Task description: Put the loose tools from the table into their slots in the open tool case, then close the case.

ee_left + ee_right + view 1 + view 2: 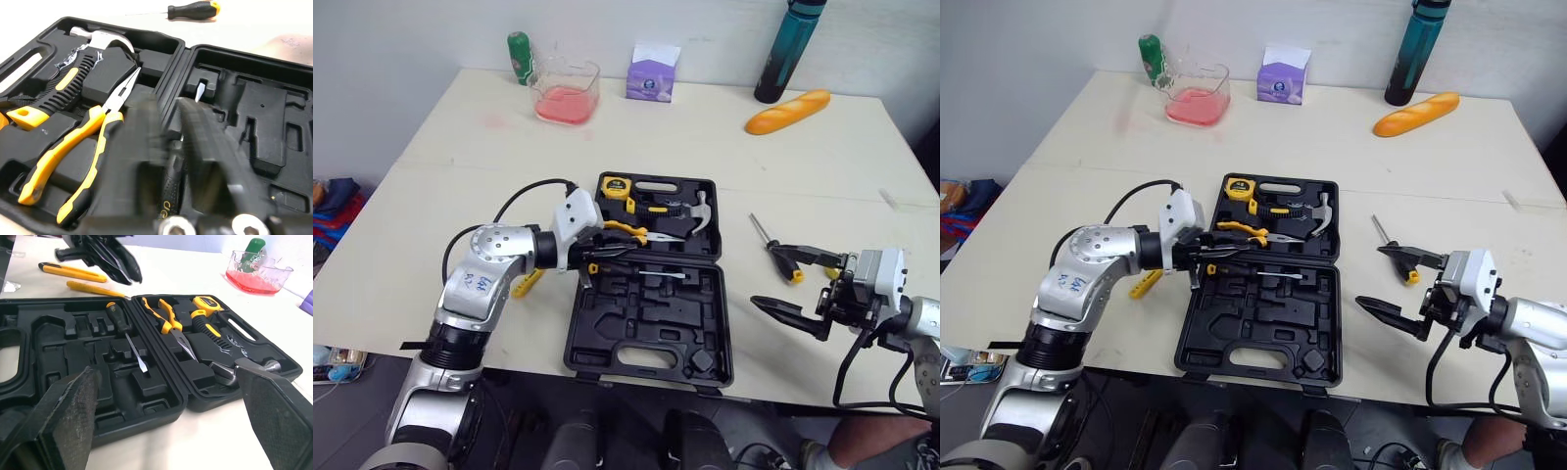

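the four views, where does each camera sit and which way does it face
left eye view: on the head, facing forward and down over the table; both arms show, left claw at the tool case, right claw open.
right eye view: head's other eye, same scene and arms.
left wrist view: on the left wrist, along the left claw into the case, at pliers and hammer.
right wrist view: on the right wrist, through its open claw, across the case toward the left claw.
shared: both wrist views show pliers and hammer.

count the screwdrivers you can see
2. One lies in the near half of the open tool case, by the left gripper. The other lies loose on the table right of the case. More may be hidden.
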Robot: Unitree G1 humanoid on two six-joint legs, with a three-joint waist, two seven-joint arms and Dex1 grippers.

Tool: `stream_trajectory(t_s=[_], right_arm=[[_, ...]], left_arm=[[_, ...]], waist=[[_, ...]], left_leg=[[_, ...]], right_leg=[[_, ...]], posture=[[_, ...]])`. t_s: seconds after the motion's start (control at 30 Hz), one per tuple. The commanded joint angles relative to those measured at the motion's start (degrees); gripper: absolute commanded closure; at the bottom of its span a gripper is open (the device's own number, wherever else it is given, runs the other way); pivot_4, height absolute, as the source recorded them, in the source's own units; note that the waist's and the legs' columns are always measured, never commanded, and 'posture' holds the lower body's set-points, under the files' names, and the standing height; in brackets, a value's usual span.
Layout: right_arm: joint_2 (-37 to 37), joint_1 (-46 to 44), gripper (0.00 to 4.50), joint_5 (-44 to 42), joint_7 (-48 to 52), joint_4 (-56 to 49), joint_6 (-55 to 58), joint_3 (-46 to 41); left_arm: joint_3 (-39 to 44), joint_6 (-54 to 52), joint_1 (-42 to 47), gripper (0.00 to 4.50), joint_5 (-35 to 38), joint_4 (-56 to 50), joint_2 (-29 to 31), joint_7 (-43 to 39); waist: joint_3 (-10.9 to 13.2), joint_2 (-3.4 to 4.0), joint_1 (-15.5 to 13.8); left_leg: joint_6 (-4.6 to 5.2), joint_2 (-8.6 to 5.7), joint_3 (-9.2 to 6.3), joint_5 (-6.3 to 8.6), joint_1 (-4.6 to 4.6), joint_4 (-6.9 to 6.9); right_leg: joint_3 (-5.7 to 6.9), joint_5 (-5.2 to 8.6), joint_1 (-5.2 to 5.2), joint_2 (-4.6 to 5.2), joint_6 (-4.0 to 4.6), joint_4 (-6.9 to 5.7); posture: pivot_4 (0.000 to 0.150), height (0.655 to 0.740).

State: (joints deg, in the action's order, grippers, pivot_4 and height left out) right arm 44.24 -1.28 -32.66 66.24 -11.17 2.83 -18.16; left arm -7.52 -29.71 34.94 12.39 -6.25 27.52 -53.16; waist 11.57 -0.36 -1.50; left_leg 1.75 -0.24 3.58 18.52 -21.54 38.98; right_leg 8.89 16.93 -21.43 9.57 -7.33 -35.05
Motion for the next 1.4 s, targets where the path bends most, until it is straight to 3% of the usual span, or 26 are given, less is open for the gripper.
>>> stream_trajectory(t_s=[0.03, 0.17, 0.77, 1.0, 1.1, 1.4], right_arm=[[-0.1, -0.5, 0.00, -0.5, -1.1, -2.5, 0.4, -0.2], [-0.1, -0.9, 0.00, -0.3, -1.9, -3.1, 1.0, 0.4], [-0.2, -0.7, 0.00, 0.1, -2.8, -3.0, 0.7, 0.9], [-0.6, 1.7, 0.00, 0.1, -1.1, -1.0, -2.0, 0.2], [-0.6, 1.9, 0.00, 0.0, -1.0, -0.7, -2.5, 0.3], [-1.3, 2.4, 0.00, 0.3, -1.0, 0.2, -4.0, 0.2]], left_arm=[[-2.1, 1.8, 0.1, 4.48, -1.5, 1.1, -0.3, 0.9], [-5.8, 5.1, -0.4, 4.48, -4.3, 3.1, 1.7, -1.1], [-9.5, 3.7, -1.4, 4.48, -8.0, 11.9, -0.5, 1.8], [-13.4, 4.3, -2.1, 4.48, -12.1, 15.8, -0.7, 2.9], [-19.1, 10.6, -1.8, 4.48, -19.1, 17.1, 2.4, 2.0], [-18.1, 6.0, -3.2, 4.48, -15.5, 15.9, 1.0, -0.9]], waist=[[0.0, 0.00, 0.0], [0.0, 0.00, 0.0], [0.0, 0.01, 0.0], [-0.2, 0.21, 0.0], [-0.4, 0.32, 0.0], [-1.3, 0.81, 0.0]], left_leg=[[0.00, 0.00, 0.00, 0.00, 0.00, 0.00], [0.00, 0.00, 0.00, 0.00, 0.00, 0.00], [0.00, 0.00, 0.01, 0.01, 0.11, 0.00], [0.07, 0.01, -0.01, 0.13, 0.49, 0.00], [0.07, 0.03, -0.06, 0.27, 0.79, -0.01], [0.13, 0.11, 0.01, 0.63, 1.20, -0.03]], right_leg=[[0.00, 0.00, 0.00, 0.00, 0.00, 0.00], [0.01, 0.00, 0.00, 0.00, 0.00, -0.01], [-0.01, 0.00, 0.11, 0.00, 0.00, 0.00], [0.01, 0.00, 0.54, 0.00, 0.00, 0.12], [0.04, 0.00, 0.86, 0.00, 0.00, 0.25], [-0.04, 0.01, 1.29, -0.03, 0.00, 0.73]], posture=[[0.150, 0.7400], [0.150, 0.7400], [0.150, 0.7400], [0.150, 0.7400], [0.150, 0.7400], [0.150, 0.7400]])
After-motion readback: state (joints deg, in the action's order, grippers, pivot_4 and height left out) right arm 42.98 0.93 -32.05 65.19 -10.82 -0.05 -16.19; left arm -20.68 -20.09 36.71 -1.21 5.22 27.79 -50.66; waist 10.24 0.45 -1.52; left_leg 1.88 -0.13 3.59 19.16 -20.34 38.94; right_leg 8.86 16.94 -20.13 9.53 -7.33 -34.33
